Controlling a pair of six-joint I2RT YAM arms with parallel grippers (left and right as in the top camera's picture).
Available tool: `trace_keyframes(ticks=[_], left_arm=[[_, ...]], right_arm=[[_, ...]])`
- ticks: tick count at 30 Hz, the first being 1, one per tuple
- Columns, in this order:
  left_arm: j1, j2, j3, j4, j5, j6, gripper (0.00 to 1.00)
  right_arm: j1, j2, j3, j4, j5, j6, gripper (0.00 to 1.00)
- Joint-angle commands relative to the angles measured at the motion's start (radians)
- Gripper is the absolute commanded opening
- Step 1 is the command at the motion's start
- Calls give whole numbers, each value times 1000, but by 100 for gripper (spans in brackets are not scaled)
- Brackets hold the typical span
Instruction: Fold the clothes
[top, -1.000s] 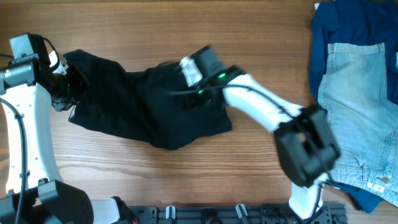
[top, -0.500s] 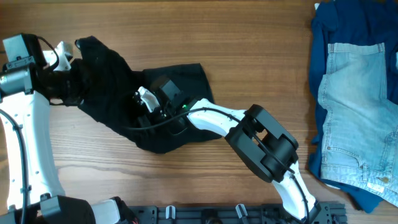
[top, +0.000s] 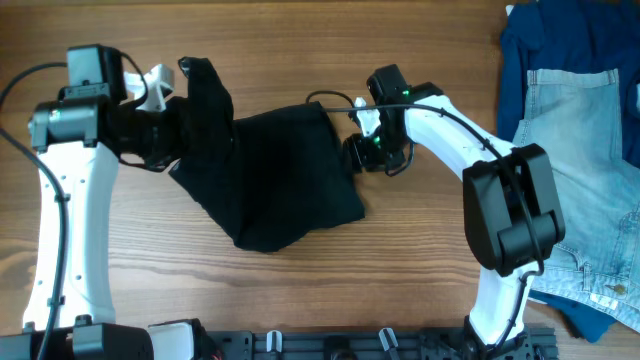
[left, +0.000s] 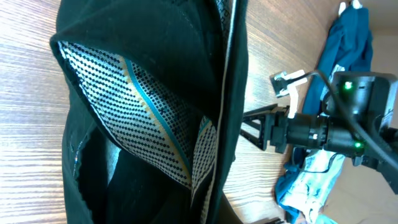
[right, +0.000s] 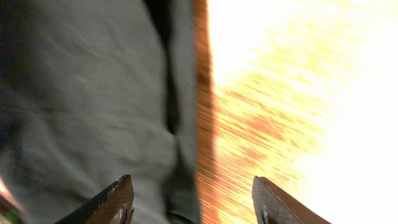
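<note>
Under me lies a wooden surface (top: 420, 270), its grain running left to right; a black rail (top: 350, 345) lines its near edge.

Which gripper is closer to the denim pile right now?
Right. The right gripper sits at the right edge of the black garment, on the side facing the denim pile; the left gripper holds the garment's left edge.

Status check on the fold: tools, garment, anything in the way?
Left tool shut on black garment, left edge lifted. Right tool open at its right edge. Denim pile far right, not touching.
</note>
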Motion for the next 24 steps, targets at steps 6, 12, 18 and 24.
trace_keyframes(ticks=[6,12,18,24], left_arm=[[-193,75,19,105,-23,-109,4],[-301,142,19,153,-22,-134,5],[-343,157,19,236,-22,-130,74],[-266,163,19,449,-272,-51,81]], right_arm=[[11,2,-102,57,48,-23,62],[11,2,-102,56,48,-23,62],[11,1,-101,48,47,-23,66],[-99,-163,15,-90,235,116,68]])
